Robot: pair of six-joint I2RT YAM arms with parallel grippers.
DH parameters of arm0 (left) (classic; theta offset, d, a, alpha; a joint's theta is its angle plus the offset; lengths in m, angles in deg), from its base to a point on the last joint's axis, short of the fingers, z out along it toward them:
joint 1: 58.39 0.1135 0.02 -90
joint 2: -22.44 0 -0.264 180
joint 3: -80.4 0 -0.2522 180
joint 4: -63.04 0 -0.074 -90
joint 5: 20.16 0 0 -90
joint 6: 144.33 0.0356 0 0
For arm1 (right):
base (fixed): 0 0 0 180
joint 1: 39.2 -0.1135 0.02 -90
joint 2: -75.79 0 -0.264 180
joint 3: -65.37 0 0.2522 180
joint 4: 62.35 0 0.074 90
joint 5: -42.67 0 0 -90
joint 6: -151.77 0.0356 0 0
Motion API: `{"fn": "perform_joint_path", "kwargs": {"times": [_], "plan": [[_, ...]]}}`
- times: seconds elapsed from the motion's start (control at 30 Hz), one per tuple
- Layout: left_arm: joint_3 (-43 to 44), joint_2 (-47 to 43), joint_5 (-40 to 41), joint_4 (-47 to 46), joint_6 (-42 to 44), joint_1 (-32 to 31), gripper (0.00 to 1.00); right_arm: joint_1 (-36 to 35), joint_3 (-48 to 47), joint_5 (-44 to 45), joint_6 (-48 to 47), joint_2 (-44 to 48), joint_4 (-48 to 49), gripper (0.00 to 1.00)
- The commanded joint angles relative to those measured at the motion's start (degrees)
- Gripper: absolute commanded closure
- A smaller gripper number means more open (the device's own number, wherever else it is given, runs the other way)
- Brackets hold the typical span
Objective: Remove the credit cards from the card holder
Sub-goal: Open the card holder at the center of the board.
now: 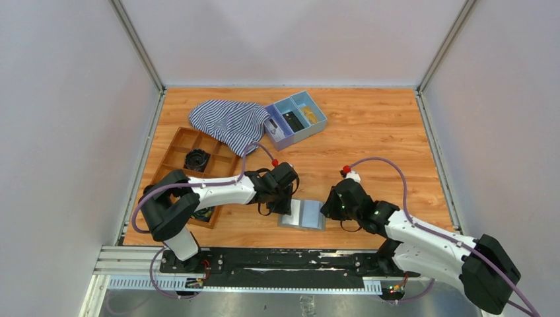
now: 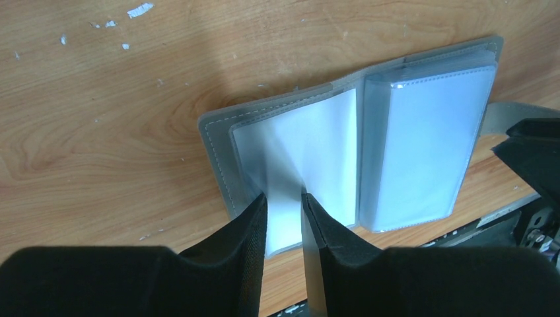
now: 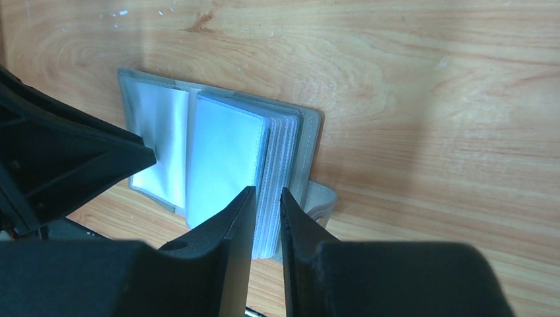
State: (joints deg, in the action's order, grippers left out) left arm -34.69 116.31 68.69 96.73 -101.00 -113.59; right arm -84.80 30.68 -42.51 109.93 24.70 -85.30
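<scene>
The grey card holder [image 1: 302, 214] lies open flat on the wood near the table's front edge. Its left half [image 2: 317, 152] shows one pale frosted pocket. Its right half [image 3: 224, 152] carries a thick stack of clear pockets. No credit cards show inside the frosted pockets. My left gripper [image 1: 285, 210] [image 2: 285, 196] points down at the near edge of the left pocket, jaws a narrow gap apart with the pocket showing between them. My right gripper [image 1: 325, 210] [image 3: 267, 191] hovers over the outer edge of the pocket stack. It is narrowly open too, with nothing pinched.
The holder's strap tab [image 3: 320, 201] sticks out to the right on the table. At the back stand a blue three-compartment tray [image 1: 297, 119] and a striped cloth [image 1: 230, 123]. A wooden divided tray [image 1: 191, 162] lies at the left. The metal rail [image 1: 264, 264] runs just in front of the holder.
</scene>
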Motion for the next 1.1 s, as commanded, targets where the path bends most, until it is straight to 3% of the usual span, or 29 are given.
{"fn": "perform_joint_path", "kwargs": {"times": [0.0,1.07], "plan": [[0.17,2.42,0.18,1.02,0.89,-0.17,0.71,0.46,0.44,-1.66,-0.63,-3.02,2.19,0.76],[-1.13,0.79,-1.13,-0.47,0.62,-0.17,0.70,-4.25,-3.54,-3.93,-1.50,-10.75,8.08,0.76]]}}
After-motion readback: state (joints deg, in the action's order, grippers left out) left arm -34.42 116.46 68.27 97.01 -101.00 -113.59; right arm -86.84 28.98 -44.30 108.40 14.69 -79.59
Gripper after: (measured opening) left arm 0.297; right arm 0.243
